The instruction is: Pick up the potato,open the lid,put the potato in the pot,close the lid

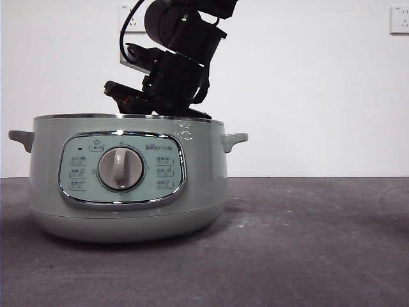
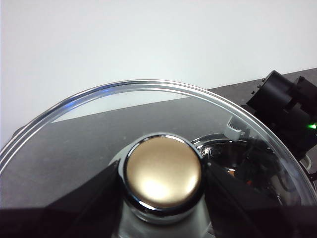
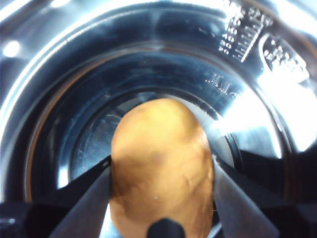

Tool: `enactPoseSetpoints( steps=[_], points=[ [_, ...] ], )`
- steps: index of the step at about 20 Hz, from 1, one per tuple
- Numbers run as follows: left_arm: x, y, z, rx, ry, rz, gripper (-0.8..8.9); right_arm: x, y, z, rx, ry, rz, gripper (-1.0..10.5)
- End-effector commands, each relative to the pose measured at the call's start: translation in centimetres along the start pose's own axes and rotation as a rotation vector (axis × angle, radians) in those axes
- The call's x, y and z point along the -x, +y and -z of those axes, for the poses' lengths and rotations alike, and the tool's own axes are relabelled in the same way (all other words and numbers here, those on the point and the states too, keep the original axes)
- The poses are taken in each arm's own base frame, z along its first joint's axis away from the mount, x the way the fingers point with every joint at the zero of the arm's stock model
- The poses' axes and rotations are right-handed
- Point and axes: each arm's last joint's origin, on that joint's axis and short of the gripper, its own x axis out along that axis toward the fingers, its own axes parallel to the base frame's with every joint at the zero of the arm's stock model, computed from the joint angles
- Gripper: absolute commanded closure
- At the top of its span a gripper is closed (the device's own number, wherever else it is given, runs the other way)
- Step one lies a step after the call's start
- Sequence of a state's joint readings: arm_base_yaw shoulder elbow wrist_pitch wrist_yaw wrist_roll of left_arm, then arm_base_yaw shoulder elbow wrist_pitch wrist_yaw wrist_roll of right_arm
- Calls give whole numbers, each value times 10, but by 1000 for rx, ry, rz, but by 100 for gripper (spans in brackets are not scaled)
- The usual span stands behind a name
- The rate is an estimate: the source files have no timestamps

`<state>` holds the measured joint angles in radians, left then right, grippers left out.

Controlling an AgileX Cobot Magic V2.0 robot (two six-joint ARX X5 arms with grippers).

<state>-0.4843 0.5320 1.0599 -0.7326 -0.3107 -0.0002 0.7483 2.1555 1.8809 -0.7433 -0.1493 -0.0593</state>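
Orange-brown oval potato [image 3: 161, 168] sits clamped between right pincer [image 3: 161, 171] jaws, inside shiny steel bowl of sage-green round pot [image 1: 128, 185] on dark desk [image 1: 307, 243]. Left pincer [image 2: 163, 173] grips glass lid [image 2: 99, 129] by its knob, held off pot.

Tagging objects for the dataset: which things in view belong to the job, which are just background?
In the job:
- oval orange-brown potato, held by the right claw inside the pot
- round sage-green electric pot
- domed glass lid, gripped at its knob by the left claw

Just background:
- dark grey table
- white wall sockets
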Motion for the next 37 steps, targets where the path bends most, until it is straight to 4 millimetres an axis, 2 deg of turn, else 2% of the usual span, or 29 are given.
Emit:
enactPoseSetpoints(
  steps=[1, 3, 6, 8, 10, 12, 15, 19, 23, 25, 28, 31, 34, 37],
  points=[
    [4, 2, -7, 16, -62, -6, 821, -7, 6, 1, 39, 10, -10, 911],
    [3, 1, -6, 14, -55, -6, 821, -8, 8, 0, 43, 6, -11, 721],
    [1, 1, -5, 8, -37, -6, 821, -8, 8, 0, 43, 6, -11, 522],
    [-1, 0, -5, 4, -23, -6, 821, -8, 9, 0, 43, 6, -12, 471],
    [-3, -1, -5, 2, -17, -6, 821, -7, 9, 0, 36, 5, -12, 473],
    [-7, -2, -5, -2, -6, -6, 821, 2, 9, -1, 25, -1, -10, 474],
    [-20, -6, -6, -14, 31, -5, 821, 43, 14, -6, 31, -41, -2, 474],
    [-51, -16, -8, -29, 81, 2, 821, 129, 18, -3, 24, -116, 184, 474],
    [-103, -36, -7, -37, 144, 111, 821, 219, 19, 14, -7, -248, 217, 474],
    [-128, -46, -4, -23, 163, 171, 821, 250, 23, 23, -18, -305, 223, 475],
    [-166, -61, 4, 28, 187, 254, 821, 286, 30, 38, -14, -366, 227, 475],
    [-199, -72, 16, 54, 210, 280, 821, 311, 35, 51, -11, -410, 230, 475],
    [-222, -80, 29, 95, 255, 286, 821, 325, 38, 60, -10, -429, 231, 475],
    [-236, -85, 42, 119, 313, 289, 821, 331, 39, 66, -18, -423, 266, 475]
  ],
)
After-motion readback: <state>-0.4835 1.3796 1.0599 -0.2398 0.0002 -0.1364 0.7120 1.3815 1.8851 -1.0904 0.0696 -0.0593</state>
